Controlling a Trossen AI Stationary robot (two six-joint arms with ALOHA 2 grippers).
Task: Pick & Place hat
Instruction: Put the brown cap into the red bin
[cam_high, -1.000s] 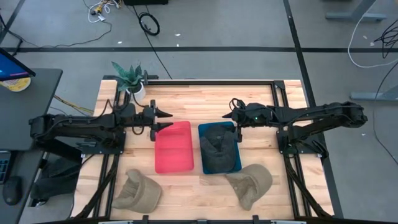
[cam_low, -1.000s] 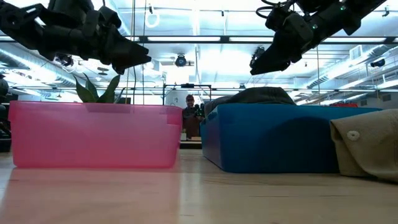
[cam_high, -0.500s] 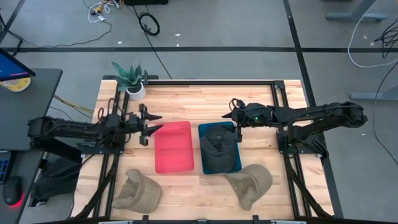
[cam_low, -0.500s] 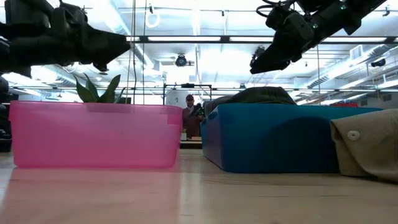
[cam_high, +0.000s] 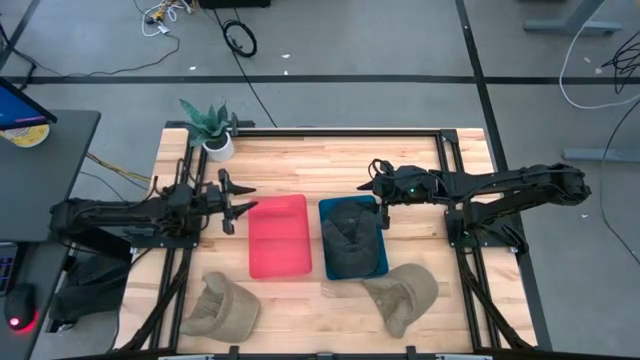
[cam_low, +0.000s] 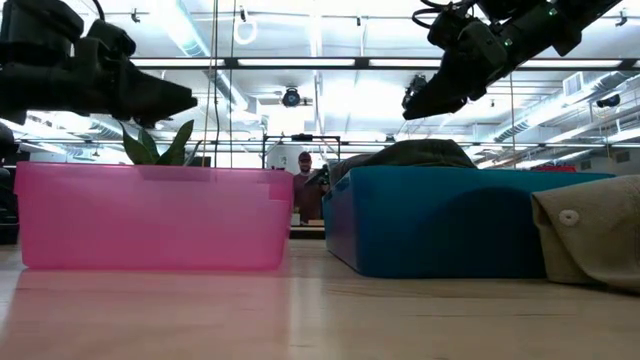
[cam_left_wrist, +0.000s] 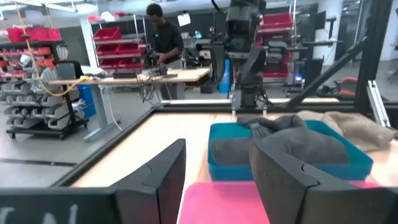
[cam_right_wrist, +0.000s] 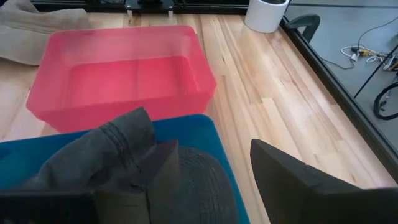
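Observation:
A dark grey hat (cam_high: 350, 240) lies crumpled inside the blue bin (cam_high: 327, 262), its crown showing above the rim in the low view (cam_low: 420, 153). The pink bin (cam_high: 278, 236) stands beside it on the left with nothing in it. Two tan hats lie on the table near the front edge, one at the left (cam_high: 221, 305) and one at the right (cam_high: 403, 292). My left gripper (cam_high: 243, 200) hangs open and level just left of the pink bin. My right gripper (cam_high: 379, 197) hangs open above the blue bin's far right corner, tipped downward, holding nothing.
A potted plant (cam_high: 210, 126) stands at the table's far left corner. Bare wood lies along the far side of the bins and between the two tan hats. A person (cam_left_wrist: 163, 43) works at a bench in the room beyond the table.
My left gripper has drawn back toward the table's left edge, off the pink bin's far left corner, and sunk a little, staying open. My right gripper and the hats have kept still.

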